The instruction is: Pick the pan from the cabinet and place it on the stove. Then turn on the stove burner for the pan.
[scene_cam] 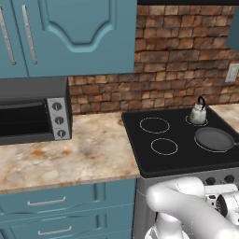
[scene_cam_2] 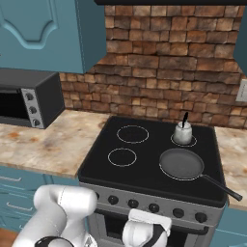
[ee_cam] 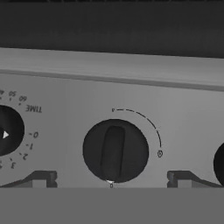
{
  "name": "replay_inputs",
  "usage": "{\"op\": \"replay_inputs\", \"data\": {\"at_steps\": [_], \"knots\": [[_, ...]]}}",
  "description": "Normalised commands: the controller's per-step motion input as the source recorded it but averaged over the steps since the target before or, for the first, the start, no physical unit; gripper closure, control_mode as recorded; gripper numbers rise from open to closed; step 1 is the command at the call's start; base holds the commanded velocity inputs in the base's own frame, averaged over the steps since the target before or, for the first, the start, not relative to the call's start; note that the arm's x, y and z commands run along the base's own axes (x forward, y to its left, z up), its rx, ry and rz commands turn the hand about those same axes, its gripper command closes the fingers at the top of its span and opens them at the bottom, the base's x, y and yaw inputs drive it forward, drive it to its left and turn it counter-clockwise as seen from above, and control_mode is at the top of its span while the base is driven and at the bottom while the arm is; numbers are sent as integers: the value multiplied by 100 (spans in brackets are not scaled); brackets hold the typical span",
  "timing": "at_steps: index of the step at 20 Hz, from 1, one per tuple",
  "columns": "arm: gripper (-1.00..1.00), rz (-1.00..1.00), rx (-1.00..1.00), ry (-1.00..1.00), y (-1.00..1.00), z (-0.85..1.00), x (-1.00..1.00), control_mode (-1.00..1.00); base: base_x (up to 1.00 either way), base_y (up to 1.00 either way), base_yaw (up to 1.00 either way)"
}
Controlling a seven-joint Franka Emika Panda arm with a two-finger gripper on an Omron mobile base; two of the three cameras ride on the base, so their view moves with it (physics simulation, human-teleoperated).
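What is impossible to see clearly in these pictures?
- Cabinet interior: doors hide it, both base views.
- Pan handle end: right edge cuts it, left base view.
- Which burner the centred knob controls: nothing on the panel says, hand view.
- Timer knob: left edge cuts it, hand view.

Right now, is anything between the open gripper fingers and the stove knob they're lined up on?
No. In the hand view the knob sits centred between the two fingertips, with only the bare grey stove front panel around it.
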Motion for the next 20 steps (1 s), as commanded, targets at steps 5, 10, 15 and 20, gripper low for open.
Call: {"op": "replay_inputs", "data": {"at_steps": [5,10,15,20], "knots": [[-100,0,0,-3,-4,-12,10,-100,0,0,0],[-100,0,0,-4,0,-8,7,-100,0,0,0],[-100,0,0,-4,0,0,2,-100,0,0,0],[-100,0,0,-2,0,0,2,-100,0,0,0]]}}
